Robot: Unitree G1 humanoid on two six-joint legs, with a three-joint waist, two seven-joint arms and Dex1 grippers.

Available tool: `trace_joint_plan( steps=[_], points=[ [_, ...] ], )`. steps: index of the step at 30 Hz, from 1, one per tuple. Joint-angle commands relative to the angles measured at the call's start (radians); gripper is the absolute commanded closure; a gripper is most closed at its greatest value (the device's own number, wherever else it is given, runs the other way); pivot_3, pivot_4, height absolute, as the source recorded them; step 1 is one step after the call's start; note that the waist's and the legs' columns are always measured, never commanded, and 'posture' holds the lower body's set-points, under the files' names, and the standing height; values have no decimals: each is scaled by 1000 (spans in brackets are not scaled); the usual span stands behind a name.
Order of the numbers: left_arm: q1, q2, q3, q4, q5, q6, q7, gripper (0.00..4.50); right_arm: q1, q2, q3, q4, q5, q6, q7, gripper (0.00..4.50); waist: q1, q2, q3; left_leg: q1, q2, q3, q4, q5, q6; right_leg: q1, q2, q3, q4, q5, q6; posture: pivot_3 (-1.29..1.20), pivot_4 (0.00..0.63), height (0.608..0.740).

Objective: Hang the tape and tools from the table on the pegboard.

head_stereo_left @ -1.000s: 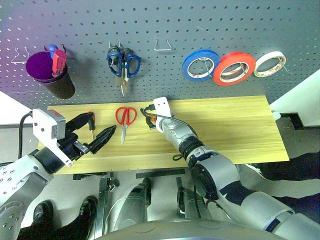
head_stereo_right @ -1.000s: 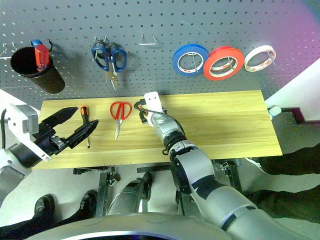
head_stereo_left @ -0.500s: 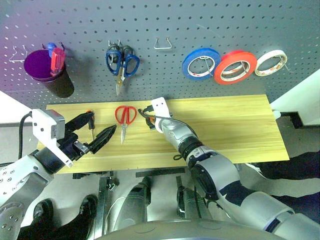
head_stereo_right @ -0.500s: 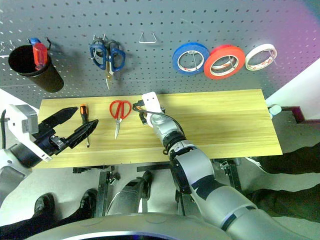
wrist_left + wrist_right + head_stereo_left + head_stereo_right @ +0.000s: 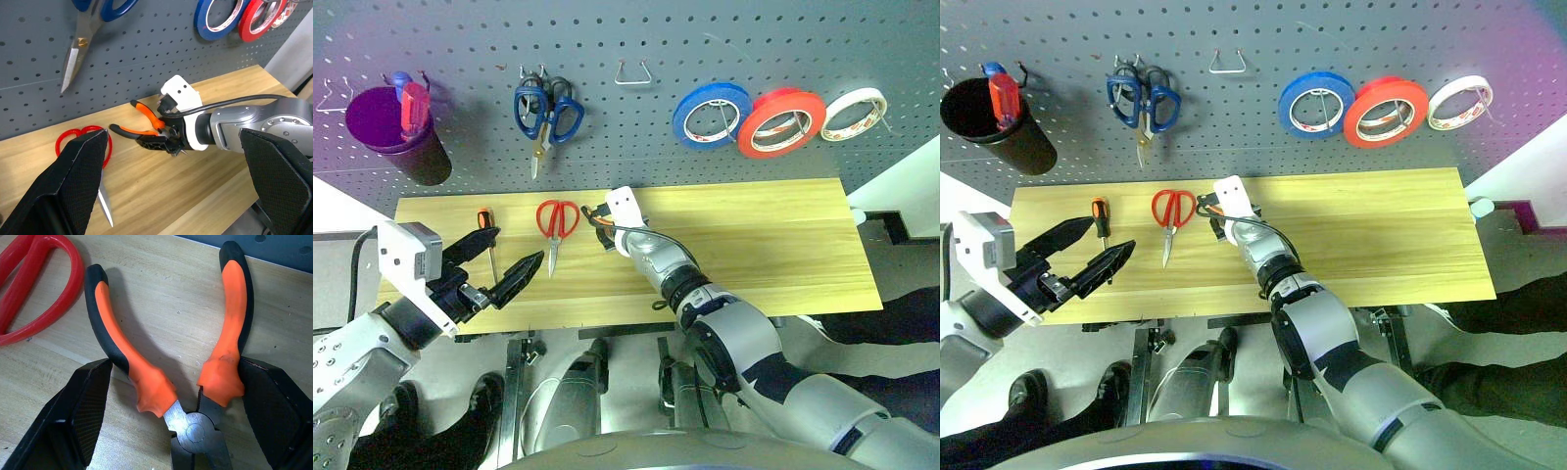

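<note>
While the right gripper (image 5: 195, 431) sits low over the table (image 5: 773, 245), we see its two black fingers spread wide, one on either outer side of the pliers (image 5: 190, 382), straddling the handles; whether the pads touch them we cannot tell. The pliers lie flat on the planks near the pegboard (image 5: 636, 137) edge, long axis running away from the robot: steel head and pivot toward the gripper, the two orange-and-black handles splayed open and pointing toward the board.

Just beside them, on the robot's left, lie the red-handled scissors (image 5: 555, 223), finger loops toward the pegboard, blades pointing back toward the robot. Further left lies the screwdriver (image 5: 488, 235), handle end toward the board, shaft toward the near edge, roughly parallel to the scissors.

We note the left gripper (image 5: 494, 264) hanging over the table's left near corner, fingers wide apart and holding nothing.

On the pegboard, the red-orange tape (image 5: 781, 122) hangs flat between a blue roll (image 5: 711, 115) and a white roll (image 5: 855, 113).
</note>
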Motion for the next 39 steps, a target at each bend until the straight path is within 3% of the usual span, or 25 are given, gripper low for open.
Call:
trace_joint_plan(
  steps=[1, 5, 7, 21, 39],
  points=[
    [-3, 6, 11, -30, -14, -14, 6, 0, -18, 18, 17, -10, -17, -8, 3, 386, 0, 0, 3, 0, 0, 0, 0, 0, 0, 0, 0, 0, 0, 0, 0, 335, 427, 740],
    [-5, 5, 3, -28, -13, -14, 7, 0, -18, 13, 30, -28, -26, -25, 19, 386, 0, 0, 8, 0, 0, 0, -1, 0, 0, -1, 0, 0, 0, 0, 0, 332, 430, 740],
    [-4, 2, 0, -27, -15, -15, 6, 0, -16, 15, 29, -26, -25, -20, 23, 13, -1, -1, 11, 0, 0, 0, -1, 0, 0, -1, 0, 0, 0, 0, 0, 331, 429, 740],
    [-18, 3, -4, -21, -2, -22, 4, 0, -32, 9, 29, -27, -32, -39, 8, 5, 0, -2, 13, -3, 0, 0, -2, 1, -2, -4, 0, -2, 0, 0, 0, 331, 417, 740],
    [51, 12, 127, -50, 62, -57, 6, 0, -40, 25, 10, 0, -15, -50, 14, 5, 3, -2, 13, -4, 0, 0, -3, 2, -4, -6, 1, -4, 1, 0, 0, 364, 405, 740]
  ],
)
